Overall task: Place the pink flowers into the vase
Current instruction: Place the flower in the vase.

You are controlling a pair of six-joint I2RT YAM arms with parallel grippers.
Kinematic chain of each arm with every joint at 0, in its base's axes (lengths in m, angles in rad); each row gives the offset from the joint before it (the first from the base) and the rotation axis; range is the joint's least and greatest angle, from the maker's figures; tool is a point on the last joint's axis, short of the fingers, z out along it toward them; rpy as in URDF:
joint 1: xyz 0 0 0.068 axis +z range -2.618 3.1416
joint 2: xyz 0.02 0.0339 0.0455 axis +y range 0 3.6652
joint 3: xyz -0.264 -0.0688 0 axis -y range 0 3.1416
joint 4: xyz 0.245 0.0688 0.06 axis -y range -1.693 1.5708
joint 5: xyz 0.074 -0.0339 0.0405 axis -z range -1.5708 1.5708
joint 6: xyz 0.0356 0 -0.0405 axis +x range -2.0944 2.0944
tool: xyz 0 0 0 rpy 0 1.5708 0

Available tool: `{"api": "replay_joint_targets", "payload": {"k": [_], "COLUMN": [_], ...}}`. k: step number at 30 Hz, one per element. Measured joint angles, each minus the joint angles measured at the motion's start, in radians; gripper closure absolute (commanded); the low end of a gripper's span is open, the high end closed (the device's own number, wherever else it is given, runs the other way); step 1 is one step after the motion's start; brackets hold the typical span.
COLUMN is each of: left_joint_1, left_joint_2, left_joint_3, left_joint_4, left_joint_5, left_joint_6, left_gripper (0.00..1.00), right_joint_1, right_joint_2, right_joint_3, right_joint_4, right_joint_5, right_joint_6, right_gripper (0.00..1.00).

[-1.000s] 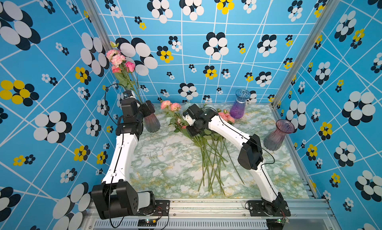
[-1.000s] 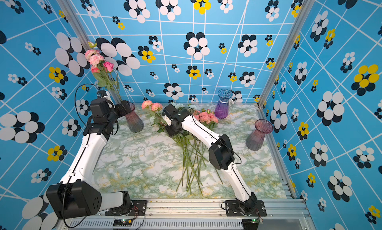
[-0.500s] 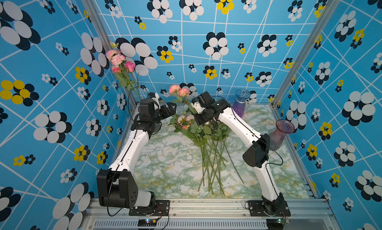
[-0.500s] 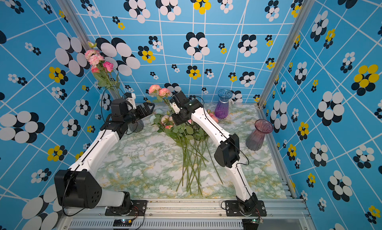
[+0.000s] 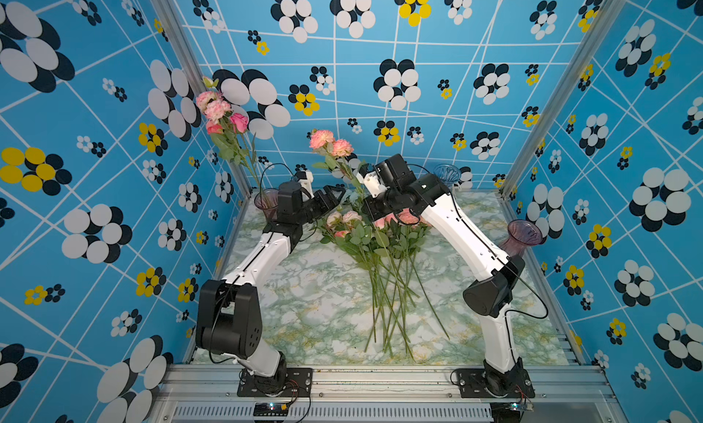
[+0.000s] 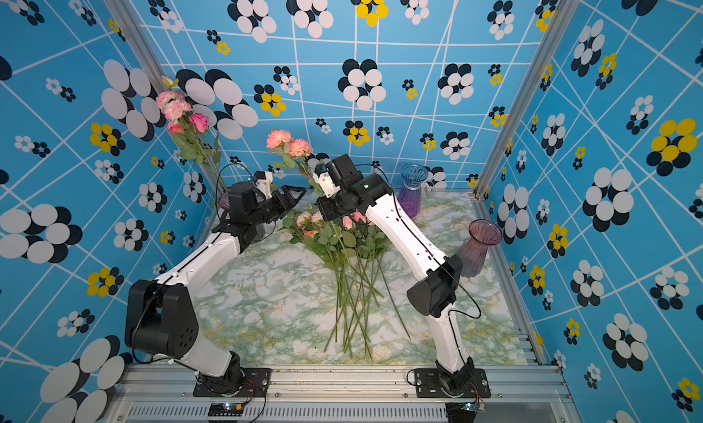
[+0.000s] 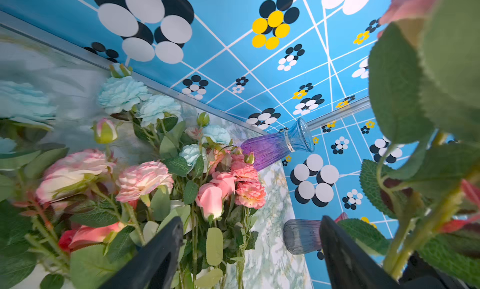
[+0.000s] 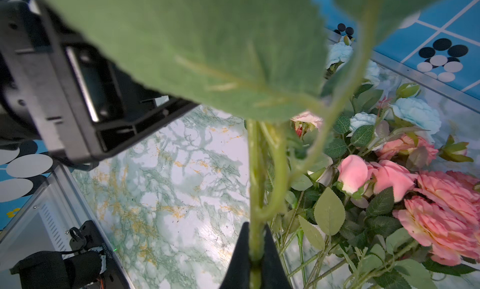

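Pink and coral fabric blooms on long green stems, the pink flowers (image 5: 348, 216), lie mostly in a loose heap at the middle of the green-veined marble tabletop (image 5: 304, 288). Their heads point toward the back wall and their stems fan toward the lower edge in both top views. We see more pink blooms (image 5: 220, 111) standing in the smoky glass vase (image 5: 266, 204) at the back left corner, heads high against the blue patterned wall. Two further blooms (image 5: 331, 145) are raised above the heap at centre frame, on one leafy stem held by the right gripper (image 8: 255, 238). Its wrist view shows the black jaws pinched tight on that green stem, with a large blurred leaf filling the upper frame. The left gripper (image 5: 336, 196) hangs just left of the raised stem, between it and the smoky glass vase. In its wrist view the two black fingers (image 7: 166, 238) stand wide apart, marble showing through the gap and the stem passing outside them at the right edge. Behind the heap we pick out pale blue-white flowers (image 7: 122, 92) nearer the back wall. A blue-to-purple ribbed glass vase (image 6: 412, 192) stands at the back, right of centre. A mauve glass vase (image 6: 479, 246) stands at the right edge of the tabletop.
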Motion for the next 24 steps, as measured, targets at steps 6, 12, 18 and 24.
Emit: {"api": "replay_joint_targets", "payload": {"k": [6,12,18,24], "left_joint_1": [-0.027,-0.026,-0.032,-0.039], "left_joint_2": [0.009,0.008,0.008,0.008], "left_joint_3": [0.0,-0.04,-0.052,-0.052], "left_joint_4": [0.068,0.112,0.156,0.183], "left_joint_5": [0.05,0.081,0.107,0.129], "left_joint_6": [-0.029,-0.04,-0.059,-0.069], "left_gripper": [0.33,0.46,0.49,0.49], "right_joint_1": [0.0,0.0,0.0,-0.001], "right_joint_2": [0.0,0.001,0.004,0.023], "right_joint_3": [-0.039,-0.039,-0.039,-0.039], "right_joint_4": [0.002,0.018,0.021,0.024], "right_joint_5": [-0.006,-0.007,-0.011,-0.011], "right_joint_6": [0.006,0.006,0.013,0.018], "right_gripper": [1.0,1.0,1.0,1.0]}}
